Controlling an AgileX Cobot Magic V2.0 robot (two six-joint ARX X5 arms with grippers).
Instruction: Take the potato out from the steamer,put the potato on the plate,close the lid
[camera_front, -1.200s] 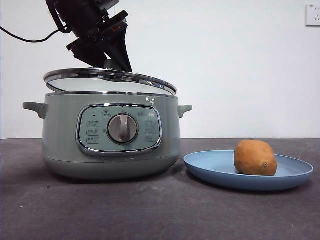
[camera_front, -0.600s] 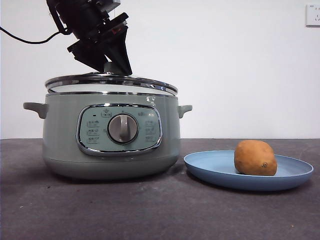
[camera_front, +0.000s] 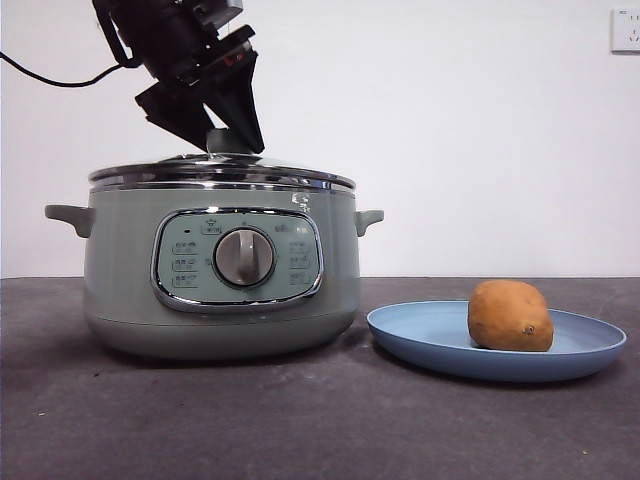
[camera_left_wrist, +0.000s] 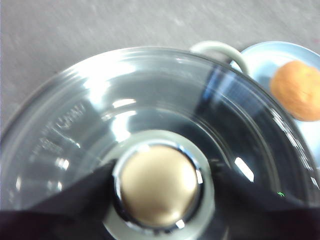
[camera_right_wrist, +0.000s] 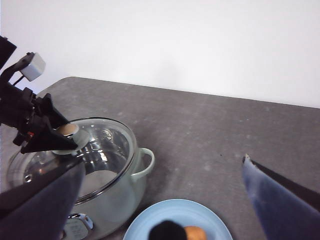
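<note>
Now the left gripper (camera_left_wrist: 157, 192) is letting go of the lid's (camera_front: 222, 176) knob, leaving it level on the steamer (camera_front: 220, 270); the right gripper (camera_right_wrist: 160, 200) waits open.

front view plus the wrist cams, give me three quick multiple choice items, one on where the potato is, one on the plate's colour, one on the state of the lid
1. Where is the potato?
A. inside the steamer
B. on the plate
C. on the bare table

2. What colour is the plate?
A. light blue
B. red
C. black

3. How is the lid?
A. leaning against the wall
B. lying upside down on the plate
C. level on the steamer, its knob between the left hand's jaws

Key: 1 B, the potato sits on the plate right of the steamer. 2 A, the front view shows pale blue. 3 C, its chrome rim meets the pot's rim, and the left hand flanks the knob. The right hand waits open above the plate.
</note>
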